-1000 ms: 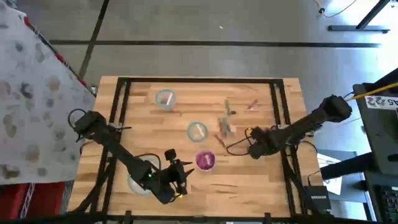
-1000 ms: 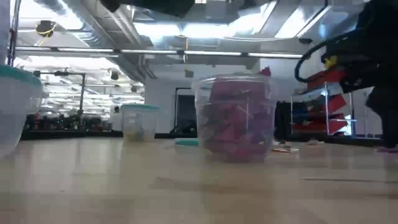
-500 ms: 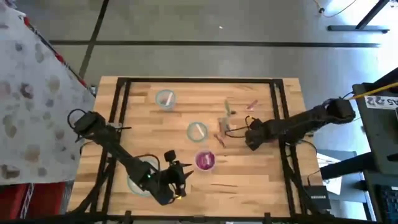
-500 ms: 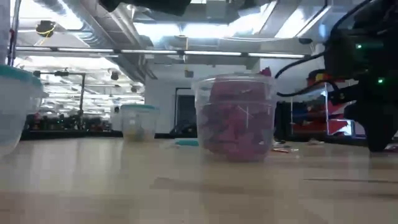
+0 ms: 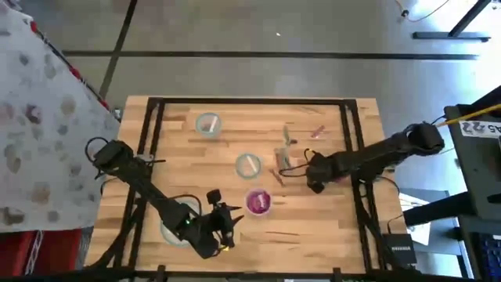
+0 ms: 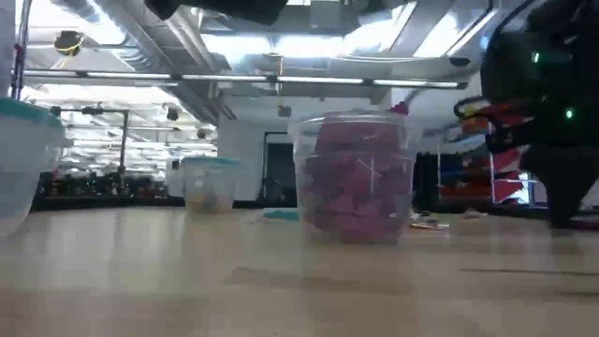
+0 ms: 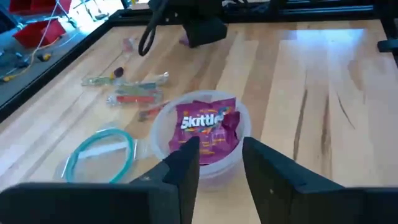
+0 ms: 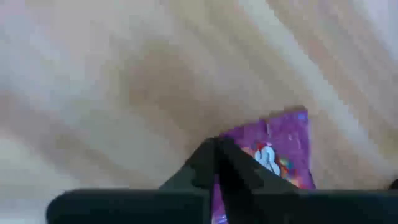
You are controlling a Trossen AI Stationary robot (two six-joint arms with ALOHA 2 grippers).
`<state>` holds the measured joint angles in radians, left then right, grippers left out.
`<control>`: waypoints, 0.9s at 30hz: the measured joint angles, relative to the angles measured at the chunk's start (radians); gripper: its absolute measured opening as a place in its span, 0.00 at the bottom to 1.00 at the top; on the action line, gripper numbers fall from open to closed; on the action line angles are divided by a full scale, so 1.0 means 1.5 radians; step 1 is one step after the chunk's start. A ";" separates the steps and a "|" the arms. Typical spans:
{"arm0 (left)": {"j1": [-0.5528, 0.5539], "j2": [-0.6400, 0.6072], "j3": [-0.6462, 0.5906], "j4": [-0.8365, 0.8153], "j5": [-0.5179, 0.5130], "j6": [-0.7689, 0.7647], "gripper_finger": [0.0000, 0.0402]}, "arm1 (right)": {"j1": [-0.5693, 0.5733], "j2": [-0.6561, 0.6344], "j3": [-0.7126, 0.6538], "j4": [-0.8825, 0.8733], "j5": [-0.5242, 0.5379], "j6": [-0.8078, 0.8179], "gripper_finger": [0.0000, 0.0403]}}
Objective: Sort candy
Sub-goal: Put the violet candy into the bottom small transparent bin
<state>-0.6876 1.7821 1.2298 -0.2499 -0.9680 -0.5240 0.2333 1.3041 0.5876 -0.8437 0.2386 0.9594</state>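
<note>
Right pincer (image 8: 216, 155) pinches purple packet (image 8: 280, 155) by its edge.

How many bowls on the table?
4: one far left, one mid-table, one holding purple packets, one near edge, partly hidden under the left arm.

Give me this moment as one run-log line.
right gripper: shut on purple packet, low over table | left gripper: open, waiting by bowl of purple packets | loose candy still unsorted

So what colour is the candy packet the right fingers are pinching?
Purple packet, best seen in the right wrist view.
</note>
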 joint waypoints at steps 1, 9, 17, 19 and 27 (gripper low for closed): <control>0.000 0.000 0.000 0.000 0.000 0.000 0.27 | 0.015 0.000 0.014 -0.002 0.016 0.000 0.00; 0.000 0.000 0.000 0.000 0.000 0.000 0.27 | 0.112 -0.001 0.162 -0.022 0.167 -0.029 0.00; 0.000 0.000 0.000 0.000 0.000 0.000 0.27 | 0.147 -0.002 0.266 0.101 0.242 -0.195 0.00; 0.000 0.000 0.000 0.000 0.000 0.000 0.27 | 0.147 -0.002 0.267 0.182 0.236 -0.254 0.00; 0.000 0.000 0.000 0.001 0.000 0.000 0.27 | 0.145 0.028 0.268 0.396 0.166 -0.433 0.00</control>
<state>-0.6876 1.7821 1.2301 -0.2492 -0.9684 -0.5243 0.4515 1.3461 0.9894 -0.2491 0.4874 0.3095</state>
